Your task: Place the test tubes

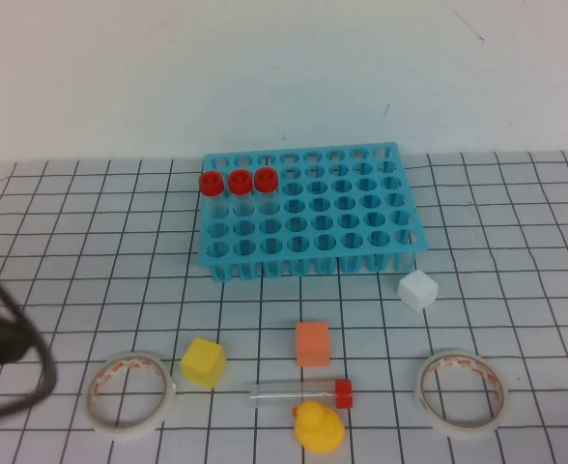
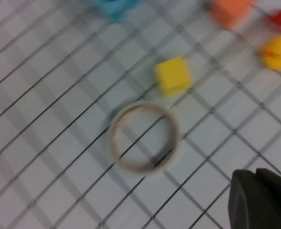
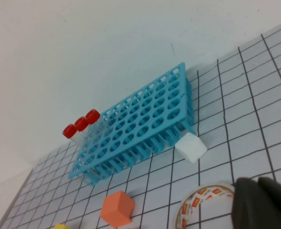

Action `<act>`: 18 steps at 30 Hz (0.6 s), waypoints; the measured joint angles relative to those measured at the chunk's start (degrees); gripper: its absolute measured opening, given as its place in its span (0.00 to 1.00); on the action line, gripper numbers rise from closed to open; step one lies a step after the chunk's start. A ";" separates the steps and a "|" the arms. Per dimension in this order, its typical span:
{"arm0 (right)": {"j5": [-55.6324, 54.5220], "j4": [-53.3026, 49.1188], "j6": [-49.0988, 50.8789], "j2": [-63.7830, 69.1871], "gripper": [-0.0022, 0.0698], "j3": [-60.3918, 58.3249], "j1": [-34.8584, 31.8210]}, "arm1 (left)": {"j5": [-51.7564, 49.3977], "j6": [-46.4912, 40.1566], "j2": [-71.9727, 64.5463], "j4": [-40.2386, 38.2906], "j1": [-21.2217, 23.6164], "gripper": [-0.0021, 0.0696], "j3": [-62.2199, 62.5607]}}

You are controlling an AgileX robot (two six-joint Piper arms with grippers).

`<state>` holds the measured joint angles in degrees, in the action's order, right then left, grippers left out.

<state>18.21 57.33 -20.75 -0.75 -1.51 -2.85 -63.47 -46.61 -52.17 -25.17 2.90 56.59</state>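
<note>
1. Nearest, a yellow duck [image 1: 318, 426] sits just in front of the lying test tube [image 1: 298, 392], whose red cap points right.
2. The left gripper [image 2: 257, 174], jaws together and empty, hovers near the left tape roll [image 1: 130, 362].
3. A yellow cube [image 1: 204, 362] and an orange cube [image 1: 313, 343] follow.
4. The blue rack [image 1: 361, 259] behind holds three capped tubes [image 1: 240, 182] upright at its left end.
5. In front of the white cube [image 1: 418, 290], the right gripper [image 3: 258, 181], jaws together and empty, hovers by the right tape roll [image 1: 461, 360].

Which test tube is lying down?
The test tube beside the yellow duck; the other three stand upright in the blue rack. Left pincer hovers near the left tape ring, right pincer near the right tape ring.
</note>
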 joint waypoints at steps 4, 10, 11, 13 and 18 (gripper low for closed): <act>0.89 0.09 -0.23 0.00 0.03 0.00 0.00 | -5.71 -15.70 -10.36 -5.81 -2.59 0.03 7.27; 1.49 0.48 -0.71 0.00 0.03 0.00 0.00 | -5.59 -24.07 -21.59 -2.39 -15.55 0.03 11.55; 1.49 0.70 -0.71 0.00 0.03 0.00 0.00 | -5.49 -23.73 -25.33 0.51 -19.91 0.03 12.03; 1.49 1.03 -0.71 0.00 0.03 0.00 0.00 | -5.24 -23.38 -29.16 2.27 -23.60 0.03 12.72; 1.53 1.41 -0.71 0.00 0.03 0.00 0.00 | -4.90 -21.59 -38.71 3.20 -30.39 0.03 18.05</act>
<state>19.73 58.74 -21.46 -0.75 -1.51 -2.85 -68.37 -68.20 -90.88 -21.97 -27.49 74.65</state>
